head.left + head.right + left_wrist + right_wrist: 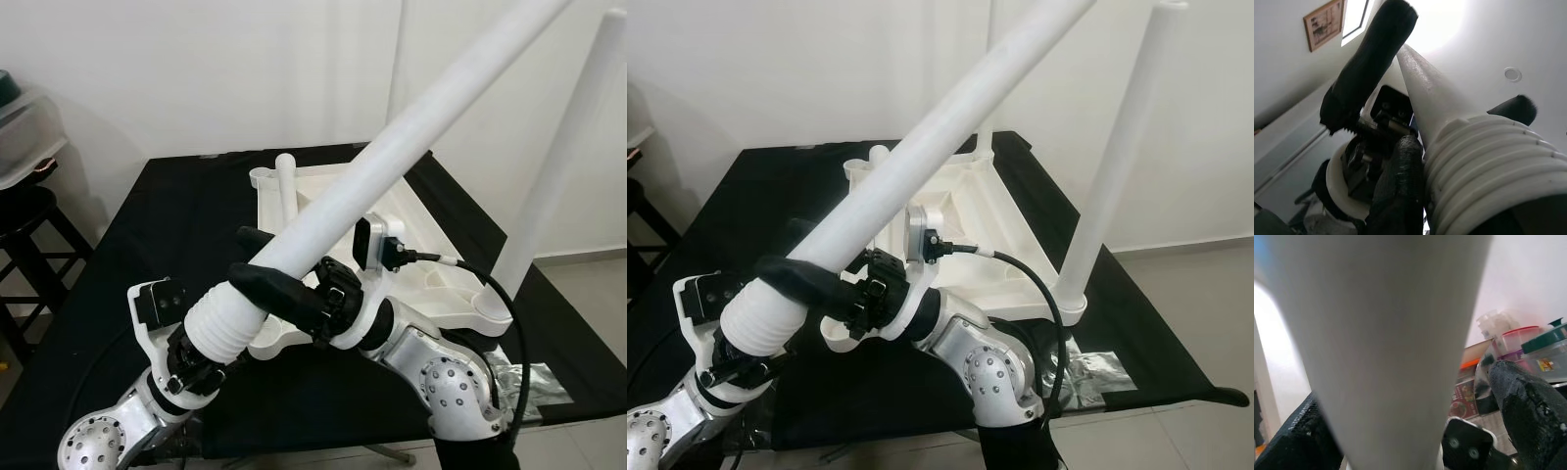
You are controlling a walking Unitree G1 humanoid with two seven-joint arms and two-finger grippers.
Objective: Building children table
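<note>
An upturned white tabletop is seen lying on a black work table, and everything below is placed from it. Two legs are already standing in its corner sockets: one at the far right corner and a tall one at the corner on the right-hand side. A third leg is not yet fitted; it is held slanting in the air above the near corner of the tabletop, its ribbed screw end pointing down toward the robot and its plain end rising away over the tabletop. The task is therefore judged to be roughly half done: this leg remains to be turned upright and screwed into a socket, and at least one more may be needed, and a spare leg lies on the tabletop.

The left gripper is raised just in front of the near edge of the tabletop, its wrist bent upward, and the ribbed end is clasped between its black fingers. The right gripper is brought across from the right, its forearm lying over the near corner of the tabletop, and its long fingers are wrapped around the shaft just above the ribs. Both grippers are thus closed on the same leg, touching each other closely along it.
</note>
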